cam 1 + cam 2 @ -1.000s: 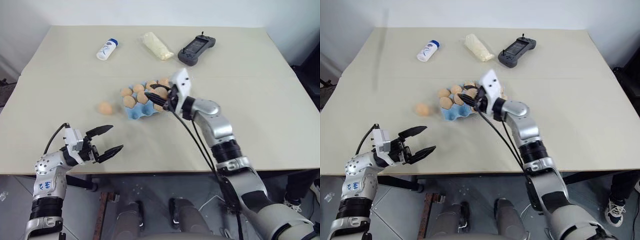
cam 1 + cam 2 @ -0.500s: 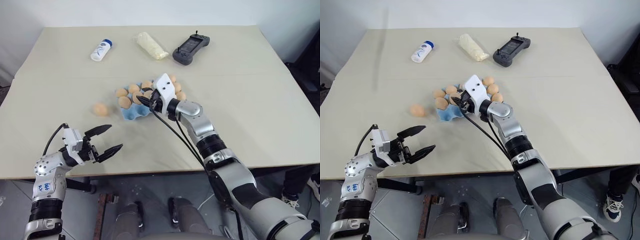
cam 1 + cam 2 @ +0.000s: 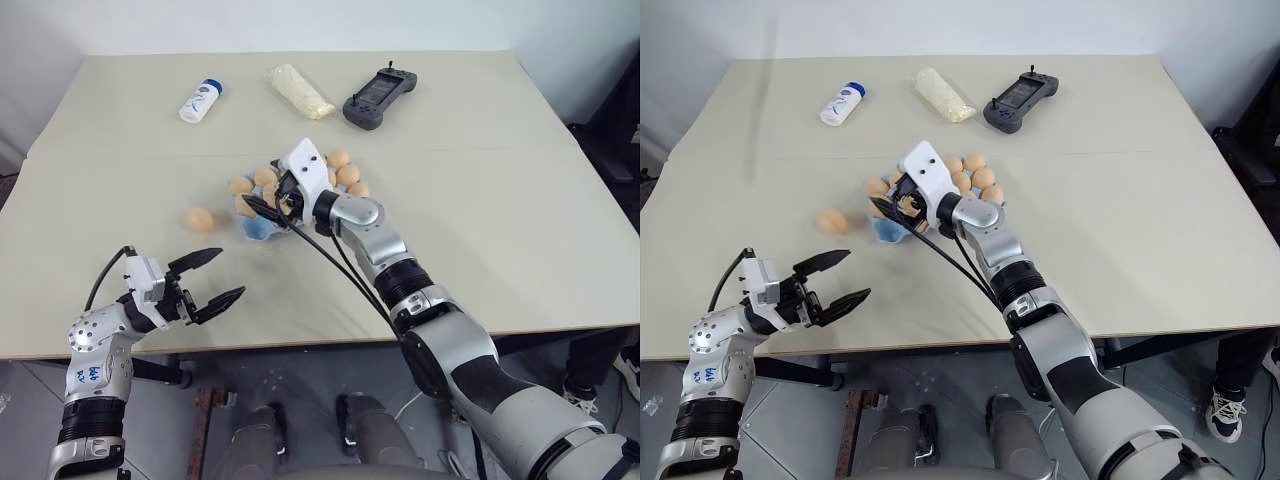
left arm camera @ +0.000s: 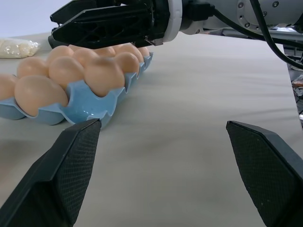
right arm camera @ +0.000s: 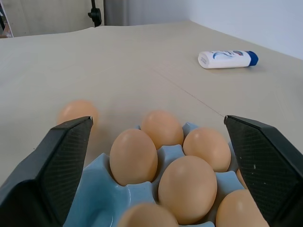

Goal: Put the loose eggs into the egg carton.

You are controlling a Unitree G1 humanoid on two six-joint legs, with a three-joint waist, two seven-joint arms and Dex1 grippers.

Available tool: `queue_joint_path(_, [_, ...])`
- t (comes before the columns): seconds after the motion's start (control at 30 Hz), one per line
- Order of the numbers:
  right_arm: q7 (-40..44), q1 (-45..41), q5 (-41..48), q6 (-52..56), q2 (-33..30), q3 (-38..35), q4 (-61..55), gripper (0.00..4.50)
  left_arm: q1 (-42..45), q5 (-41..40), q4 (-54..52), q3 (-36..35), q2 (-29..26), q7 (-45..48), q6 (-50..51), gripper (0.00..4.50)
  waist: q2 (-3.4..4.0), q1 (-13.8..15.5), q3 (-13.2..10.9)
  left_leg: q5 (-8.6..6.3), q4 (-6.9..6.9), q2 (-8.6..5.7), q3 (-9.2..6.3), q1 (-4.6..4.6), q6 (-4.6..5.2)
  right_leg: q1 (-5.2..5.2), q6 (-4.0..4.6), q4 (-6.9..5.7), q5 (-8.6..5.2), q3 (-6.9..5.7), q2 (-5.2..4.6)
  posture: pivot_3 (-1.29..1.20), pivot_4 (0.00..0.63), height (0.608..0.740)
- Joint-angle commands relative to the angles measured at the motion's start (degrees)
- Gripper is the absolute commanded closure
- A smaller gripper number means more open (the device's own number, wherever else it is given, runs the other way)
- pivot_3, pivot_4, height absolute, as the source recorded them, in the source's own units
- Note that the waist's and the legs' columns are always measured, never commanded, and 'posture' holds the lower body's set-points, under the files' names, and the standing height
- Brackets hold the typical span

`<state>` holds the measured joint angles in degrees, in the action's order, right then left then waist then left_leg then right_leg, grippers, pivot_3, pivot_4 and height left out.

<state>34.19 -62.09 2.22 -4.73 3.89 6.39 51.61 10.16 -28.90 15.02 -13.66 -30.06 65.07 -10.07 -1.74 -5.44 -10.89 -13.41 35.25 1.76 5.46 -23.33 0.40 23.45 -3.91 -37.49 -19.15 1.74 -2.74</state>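
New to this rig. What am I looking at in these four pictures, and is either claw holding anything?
It is a humanoid robot with two arms, each ending in a two-finger claw. Two pictures come from its head, looking down over a table; the other two come from cameras on each wrist, looking along that claw's fingers. On the table: a light blue egg carton mostly filled with brown eggs, one loose egg beside it, a white bottle, a pale bag and a dark controller. The right gripper hovers open over the carton; the left gripper waits open near the table edge. Neither holds anything.
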Motion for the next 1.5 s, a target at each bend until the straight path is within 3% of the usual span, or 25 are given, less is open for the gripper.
queue_joint_path(0.03, [0.81, -1.11, 1.38, -1.0, -0.87, -1.63, -2.02, 0.03, -0.62, -0.93, -1.83, -1.52, 0.09, -0.46, -0.94, 0.0, 0.0, -0.07, 0.0, 0.0, 0.0, 0.0, 0.0, 0.0, 0.0, 0.0, 0.0, 0.0, 0.0, 0.0, 0.0, 0.0, 0.15, 0.74])
queue_joint_path(0.13, [3.52, -0.08, 3.16, -0.15, -3.22, -2.92, -4.98, 0.03, -0.8, -0.93, -2.09, -1.57, 0.14, -0.93, -0.86, 0.0, 0.0, -0.01, 0.0, 0.0, 0.0, 0.0, 0.0, 0.0, 0.0, 0.0, 0.0, 0.0, 0.0, 0.0, 0.0, 0.0, 0.15, 0.74])
queue_joint_path(0.43, [23.16, 10.0, 13.14, 4.06, -16.97, -6.34, -20.75, 0.03, -2.68, -0.61, -5.9, -3.01, 0.66, -5.81, -0.62, 0.0, -0.01, 0.68, 0.0, -0.02, -0.03, 0.0, -0.03, -0.03, 0.06, -0.05, 0.0, 0.02, 0.0, -0.03, -0.01, 0.0, 0.15, 0.74])
queue_joint_path(0.8, [41.24, 18.54, 17.59, 7.31, -33.35, -8.38, -22.49, 0.03, -5.8, 1.16, -13.31, -4.72, 2.65, -17.99, 0.45, 0.0, -0.01, 0.89, 0.0, 0.01, -0.02, 0.0, 0.02, 0.05, 0.08, -0.08, 0.0, 0.11, 0.0, 0.03, 0.02, 0.0, 0.15, 0.74])
queue_joint_path(1.0, [42.01, 23.86, 18.1, 7.91, -39.08, -10.45, -23.6, 0.03, -10.3, 2.55, -21.85, -6.19, 5.66, -28.95, 3.8, 0.0, -0.01, 0.86, 0.0, 0.0, -0.02, -0.01, 0.03, 0.08, 0.08, -0.11, 0.0, 0.12, 0.0, 0.07, 0.02, 0.0, 0.15, 0.74])
queue_joint_path(1.23, [42.01, 25.91, 18.39, 9.37, -41.65, -11.52, -24.08, 0.03, -13.5, 4.4, -32.43, -6.71, 11.25, -45.76, 12.91, 0.0, -0.02, 0.9, -0.01, 0.0, 0.09, -0.01, 0.03, 0.15, 0.08, -0.2, -0.01, 0.06, 0.0, 0.11, 0.07, 0.0, 0.15, 0.74])
queue_joint_path(1.5, [42.02, 22.79, 17.6, 9.24, -41.01, -10.71, -21.61, 0.03, -7.23, 9.41, -36.77, -4.01, 12.76, -59.8, 27.51, 0.0, -0.04, 1.36, -0.02, 0.0, 0.43, 0.0, -0.01, 0.15, 0.09, -0.35, -0.12, 0.03, 0.08, 0.11, 0.17, 0.0, 0.15, 0.74])
